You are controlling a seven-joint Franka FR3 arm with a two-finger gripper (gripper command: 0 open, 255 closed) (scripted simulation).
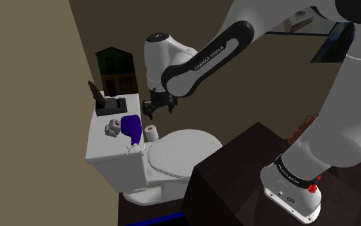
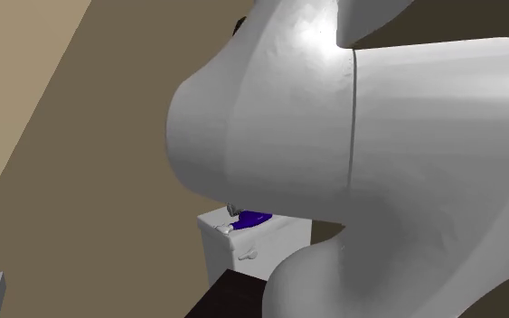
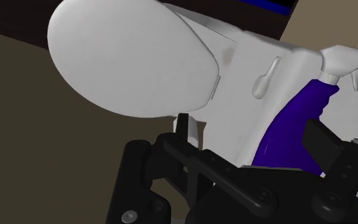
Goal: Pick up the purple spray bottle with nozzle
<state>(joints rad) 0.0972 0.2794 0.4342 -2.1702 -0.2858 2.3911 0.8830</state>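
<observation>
White arm (image 2: 352, 108) links lay closest to the lens in the second exterior view. Beneath them a corner of the toilet tank (image 2: 243, 248) appeared, with the purple spray bottle (image 2: 254, 218) resting on its top. In the shoulder view the bottle lay on its side on the tank lid (image 1: 102, 146), its white trigger head (image 1: 134, 149) toward the tank's front edge, next to the closed toilet lid (image 1: 182, 151). A small grey object (image 1: 113, 127) sat just beside the bottle on that view's left, and a toilet paper roll (image 1: 151, 132) stood just beside it on the right. A black boxy item (image 1: 111, 104) occupied the far end of the tank lid, near the tan wall (image 1: 44, 96). The jaws hung above the tank, up and to the shoulder view's right of the bottle, near it but not touching. In the wrist view the two black fingers (image 3: 182, 124) stood apart and clasped nothing; the bottle's purple body showed beyond them, close to one finger. The dark stand (image 1: 236, 173) filled the shoulder view's lower right.
</observation>
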